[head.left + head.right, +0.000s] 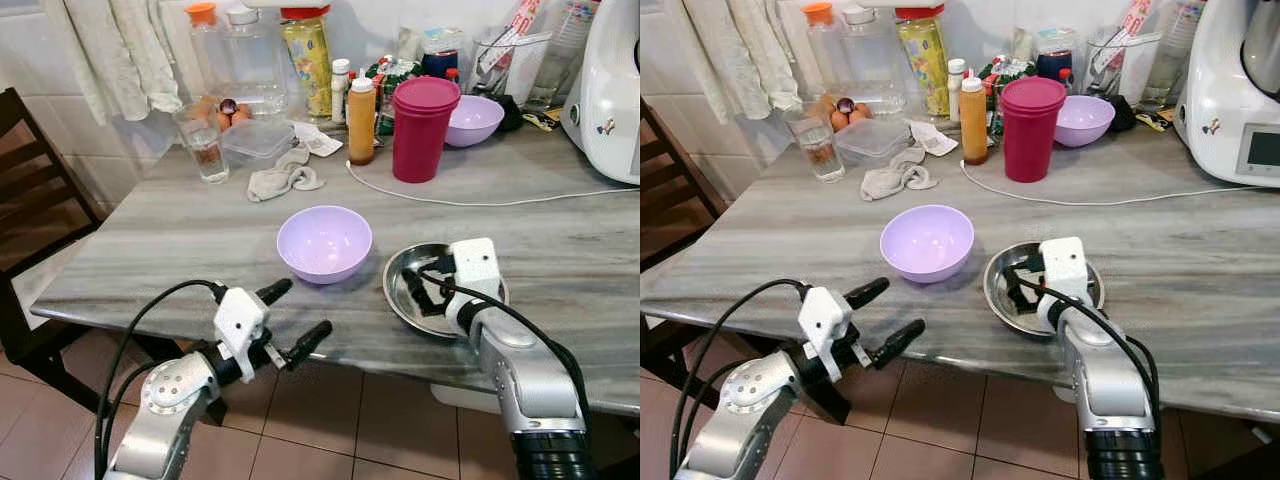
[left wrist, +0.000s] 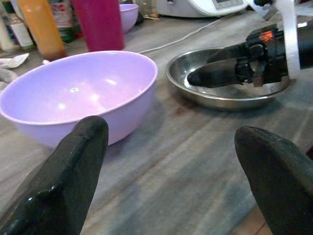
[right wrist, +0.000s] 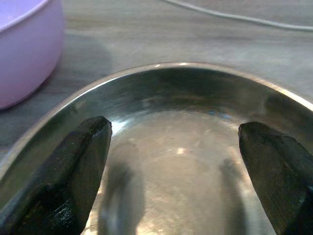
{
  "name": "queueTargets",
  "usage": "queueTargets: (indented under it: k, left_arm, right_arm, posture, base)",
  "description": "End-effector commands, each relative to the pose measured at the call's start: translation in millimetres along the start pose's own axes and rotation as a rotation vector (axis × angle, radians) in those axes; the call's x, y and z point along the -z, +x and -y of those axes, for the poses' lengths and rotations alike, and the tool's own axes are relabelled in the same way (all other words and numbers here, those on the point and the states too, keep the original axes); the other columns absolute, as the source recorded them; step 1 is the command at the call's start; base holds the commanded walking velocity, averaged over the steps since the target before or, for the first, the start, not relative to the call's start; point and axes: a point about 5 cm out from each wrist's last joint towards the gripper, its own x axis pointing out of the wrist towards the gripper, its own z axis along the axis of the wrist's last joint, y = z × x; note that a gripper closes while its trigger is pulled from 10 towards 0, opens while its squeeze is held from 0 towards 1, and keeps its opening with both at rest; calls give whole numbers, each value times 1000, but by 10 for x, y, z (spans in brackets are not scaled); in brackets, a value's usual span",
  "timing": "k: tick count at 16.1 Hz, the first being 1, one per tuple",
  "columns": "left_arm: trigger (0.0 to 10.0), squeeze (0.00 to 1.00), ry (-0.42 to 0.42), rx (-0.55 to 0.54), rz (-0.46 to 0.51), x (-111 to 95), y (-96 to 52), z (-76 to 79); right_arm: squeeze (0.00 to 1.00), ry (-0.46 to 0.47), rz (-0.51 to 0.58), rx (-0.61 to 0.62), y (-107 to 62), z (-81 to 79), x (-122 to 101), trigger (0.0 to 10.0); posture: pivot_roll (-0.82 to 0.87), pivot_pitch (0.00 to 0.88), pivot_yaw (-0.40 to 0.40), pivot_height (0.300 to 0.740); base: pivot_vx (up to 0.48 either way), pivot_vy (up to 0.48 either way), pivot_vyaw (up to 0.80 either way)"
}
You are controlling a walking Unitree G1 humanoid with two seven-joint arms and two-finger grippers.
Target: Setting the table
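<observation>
Head views: bright, even, diffuse light; image sharp, no motion blur. Soft shadow is lying on the counter [image 1: 180,240] under the near purple bowl [image 1: 324,242]. Left wrist view: small highlights are showing inside that bowl; the nearest black fingers [image 2: 63,186] are reading soft. Right wrist view: the steel dish [image 3: 186,147] is glaring, mirroring the fingers as dark smears.

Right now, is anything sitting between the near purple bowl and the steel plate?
No. In the left wrist view, only bare table separates the purple bowl from the steel plate. The open right gripper hovers over the plate, not in that gap.
</observation>
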Motion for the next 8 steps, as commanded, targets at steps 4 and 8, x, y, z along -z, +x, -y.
queueTargets:
  k: [4,8]
  left_arm:
    - [10000,0,17,12,-20,14,-39,8]
    - [10000,0,20,14,-18,14,-25,10]
  right_arm:
    - [0,13,-38,-68,17,-123,36,10000]
    - [0,15,-47,-79,45,-153,51,10000]
  posture:
    - [-277,52,108,740]
    - [-277,51,106,740]
  base:
    - [0,0,0]
    - [0,0,0]
